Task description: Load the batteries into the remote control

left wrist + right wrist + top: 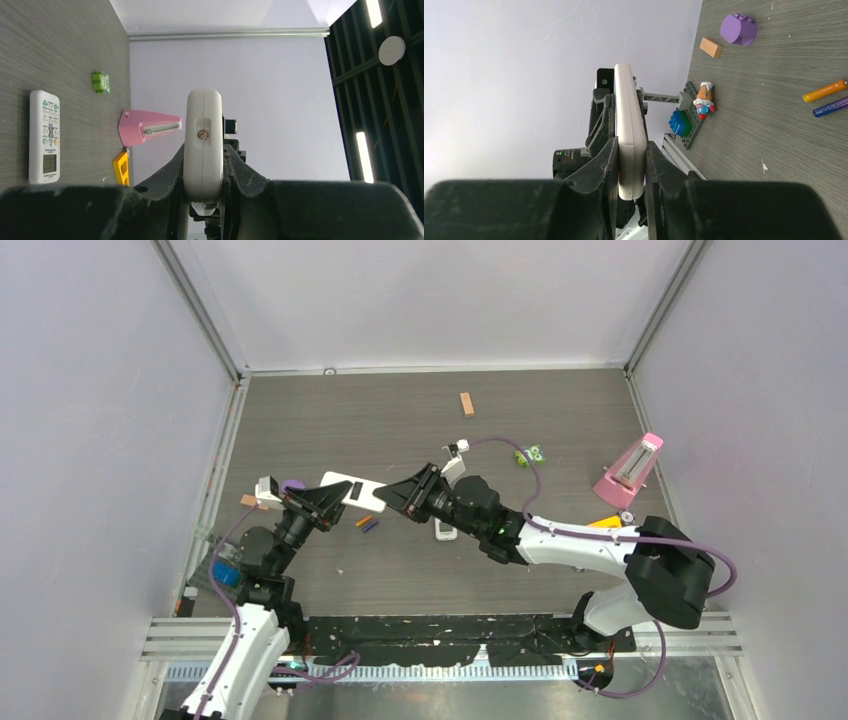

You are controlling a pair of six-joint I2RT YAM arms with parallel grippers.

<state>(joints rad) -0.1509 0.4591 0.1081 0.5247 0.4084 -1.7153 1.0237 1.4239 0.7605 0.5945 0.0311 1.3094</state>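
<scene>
The remote control (44,136), white with a small display, lies face up on the table. In the top view it is mostly hidden under my right arm (446,531). Both batteries, orange (363,521) and dark blue (371,527), lie side by side on the table, also seen in the right wrist view as orange (825,90) and blue (831,106). Above them hangs a second, shorter white remote (352,489), back up with a dark slot. My left gripper (203,165) is shut on one end and my right gripper (630,160) on the other.
A tan wooden block (466,403) lies at the back. A green piece (530,454), a pink metronome (630,470) and a yellow piece (605,523) are on the right. A purple piece (738,28) and a grey plate with bricks (684,122) are on the left.
</scene>
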